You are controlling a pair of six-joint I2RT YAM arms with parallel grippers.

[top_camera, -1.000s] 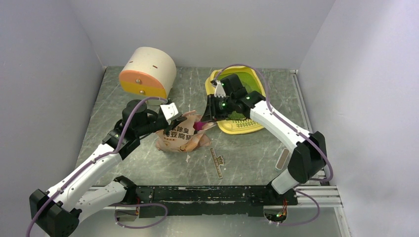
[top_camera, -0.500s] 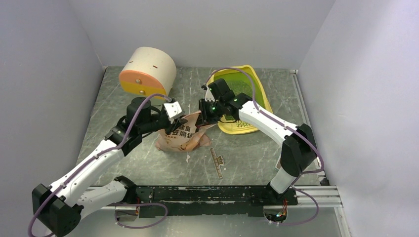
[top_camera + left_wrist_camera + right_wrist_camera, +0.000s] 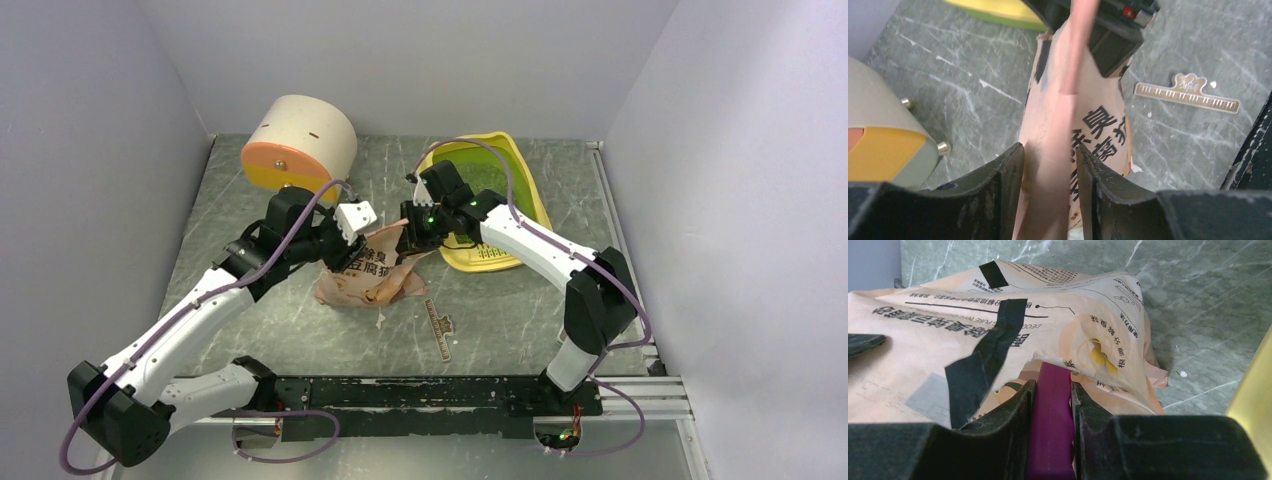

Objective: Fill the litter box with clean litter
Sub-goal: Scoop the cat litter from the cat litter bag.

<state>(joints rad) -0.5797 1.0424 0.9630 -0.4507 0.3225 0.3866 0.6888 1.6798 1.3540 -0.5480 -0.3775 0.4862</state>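
Note:
The yellow litter box (image 3: 533, 196) with its lime-green pan sits at the back right; a green textured surface shows in the pan. The pink printed bag (image 3: 372, 275) lies mid-table. My left gripper (image 3: 352, 240) is closing on the bag's upper edge (image 3: 1050, 165). My right gripper (image 3: 412, 232) is shut on the magenta scoop handle (image 3: 1052, 415), whose far end is hidden inside the bag's mouth (image 3: 1048, 362). The litter box edge shows in the right wrist view (image 3: 1255, 400) and the left wrist view (image 3: 998, 10).
A cream-and-orange cylindrical container (image 3: 298, 148) stands at the back left, also in the left wrist view (image 3: 883, 145). A flat beige clip strip (image 3: 438, 330) lies on the table in front of the bag. White walls enclose the table.
My right gripper moved slightly left and down at the bag's mouth, holding the scoop. My left gripper shifted slightly down with the bag edge.

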